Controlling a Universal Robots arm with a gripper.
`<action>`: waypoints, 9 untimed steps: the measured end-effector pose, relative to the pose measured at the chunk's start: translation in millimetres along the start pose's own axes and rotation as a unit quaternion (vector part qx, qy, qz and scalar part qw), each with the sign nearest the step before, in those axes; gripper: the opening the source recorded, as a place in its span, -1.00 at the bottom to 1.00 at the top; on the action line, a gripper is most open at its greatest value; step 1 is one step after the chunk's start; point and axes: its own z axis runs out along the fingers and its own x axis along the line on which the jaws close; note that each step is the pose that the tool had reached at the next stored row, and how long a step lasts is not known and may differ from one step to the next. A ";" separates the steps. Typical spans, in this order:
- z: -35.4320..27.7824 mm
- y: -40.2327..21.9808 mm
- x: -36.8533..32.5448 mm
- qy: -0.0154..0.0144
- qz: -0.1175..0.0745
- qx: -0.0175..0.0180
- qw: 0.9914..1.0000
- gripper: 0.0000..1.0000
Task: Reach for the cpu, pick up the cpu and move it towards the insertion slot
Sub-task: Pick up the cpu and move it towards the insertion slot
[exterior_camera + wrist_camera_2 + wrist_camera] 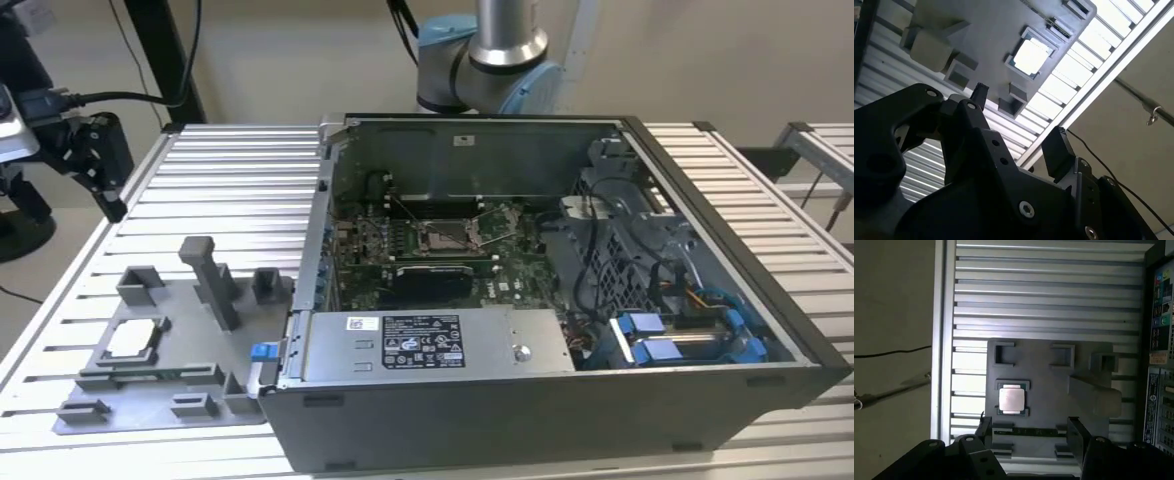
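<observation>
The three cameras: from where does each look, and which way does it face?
Exterior view: off the arm, looking down at the computer case and the tray beside it; the arm stands behind the case.
First wrist view: on the wrist, facing the chip in the tray; the open gripper shows.
Second wrist view: on the wrist, facing the tray across the gripper.
Shared: all three show the chip in the tray.

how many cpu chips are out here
1: the cpu sits in a recess of the fixture tray, on the exterior view's left of the computer case. The insertion slot looks empty.
</observation>
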 end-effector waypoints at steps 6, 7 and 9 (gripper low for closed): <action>4.9 -0.2 0.0 0.000 0.000 0.000 1.000 1.00; 6.0 -0.2 0.0 0.000 0.000 0.000 1.000 1.00; 8.3 -0.3 0.0 0.000 0.000 0.000 1.000 1.00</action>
